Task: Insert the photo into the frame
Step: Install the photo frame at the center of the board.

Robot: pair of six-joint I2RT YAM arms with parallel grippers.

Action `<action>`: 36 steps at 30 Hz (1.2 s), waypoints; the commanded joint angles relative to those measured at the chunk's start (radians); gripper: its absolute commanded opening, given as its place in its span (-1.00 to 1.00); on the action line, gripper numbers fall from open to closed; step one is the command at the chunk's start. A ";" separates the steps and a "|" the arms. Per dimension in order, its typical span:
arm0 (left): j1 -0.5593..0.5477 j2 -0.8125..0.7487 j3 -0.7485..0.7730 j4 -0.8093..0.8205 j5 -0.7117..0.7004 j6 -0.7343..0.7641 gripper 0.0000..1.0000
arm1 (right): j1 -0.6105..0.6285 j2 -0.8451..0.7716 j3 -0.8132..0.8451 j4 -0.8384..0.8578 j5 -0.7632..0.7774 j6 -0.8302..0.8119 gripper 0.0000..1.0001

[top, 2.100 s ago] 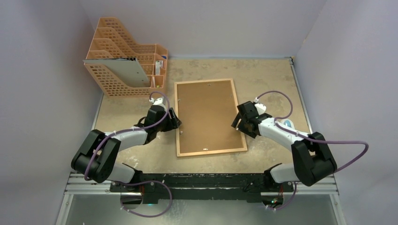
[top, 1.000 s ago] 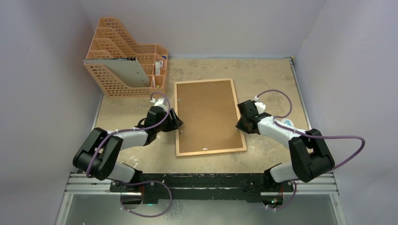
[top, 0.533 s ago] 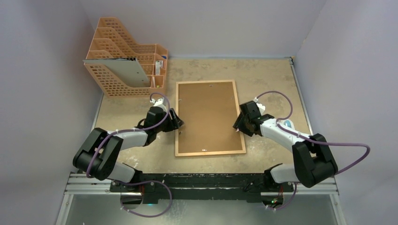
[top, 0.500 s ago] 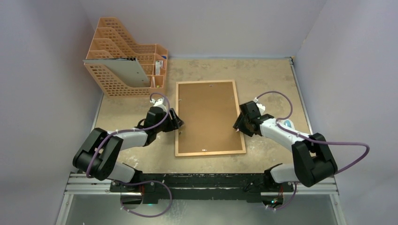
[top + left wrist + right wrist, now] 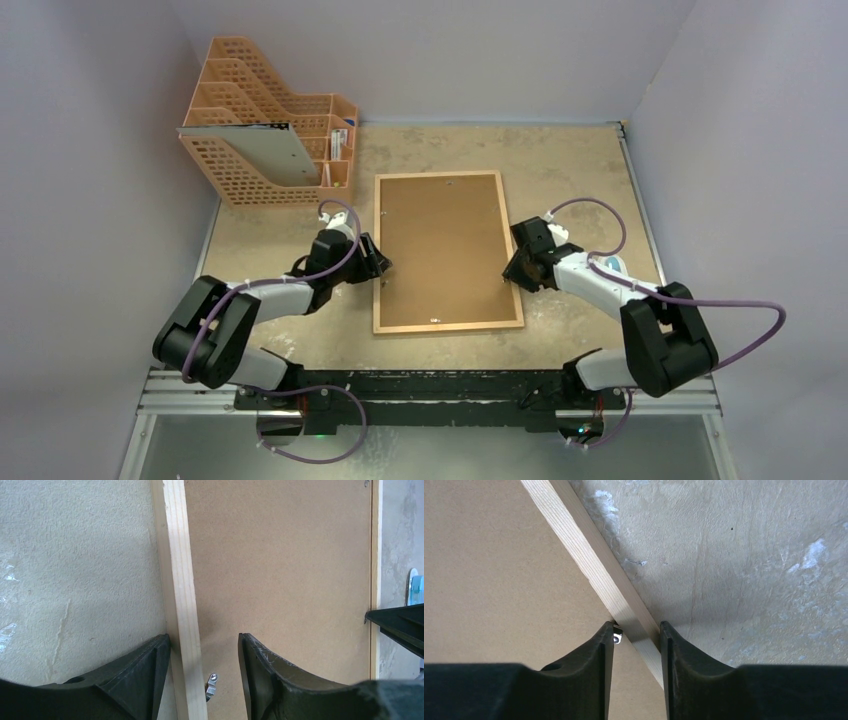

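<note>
Now: thin pale-wood frame (image 5: 448, 326) lying flat on speckled beige table (image 5: 570, 170) — matte brown hardboard backing (image 5: 445, 250) facing up. Left gripper (image 5: 202, 645) straddling left rail, jaws gaping, outer finger touching wood edge. Right gripper (image 5: 636, 630) hugging right rail snugly — cannot tell whether pinching. Small metal clip (image 5: 617, 638) glinting beside inner finger.

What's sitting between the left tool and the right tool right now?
The frame, face down with its brown backing board up; nothing else. Top view: left tool at one long rail, right tool at the other.
</note>
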 commanded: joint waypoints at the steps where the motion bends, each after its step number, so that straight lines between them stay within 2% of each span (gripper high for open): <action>1: -0.006 0.025 -0.042 -0.117 0.019 -0.007 0.12 | 0.000 0.018 -0.014 -0.041 0.009 0.015 -0.33; 4: -0.006 0.034 -0.040 -0.113 0.020 -0.006 0.12 | 0.000 0.013 -0.023 -0.040 -0.018 0.011 -0.49; 9: -0.006 0.040 -0.039 -0.110 0.024 -0.007 0.12 | 0.000 -0.005 -0.025 -0.034 -0.025 0.007 -0.98; 17: -0.006 0.024 -0.041 -0.120 0.013 -0.011 0.12 | 0.001 -0.112 -0.037 -0.012 -0.005 -0.012 -1.00; 18: -0.006 0.017 -0.044 -0.121 0.009 -0.011 0.12 | 0.000 -0.132 -0.041 -0.004 0.003 -0.012 -0.88; 21: -0.006 0.003 -0.048 -0.127 0.002 -0.009 0.12 | -0.003 -0.174 -0.055 0.008 0.019 -0.012 -0.03; 22: -0.006 0.000 -0.050 -0.129 0.003 -0.008 0.12 | -0.004 -0.181 -0.058 0.007 0.023 -0.009 0.16; 25: -0.006 -0.008 -0.057 -0.125 0.008 -0.007 0.13 | -0.006 -0.163 -0.060 0.007 0.038 -0.013 0.25; 36: -0.006 -0.032 -0.068 -0.132 0.037 -0.015 0.13 | -0.007 -0.039 -0.044 0.046 -0.016 -0.092 0.21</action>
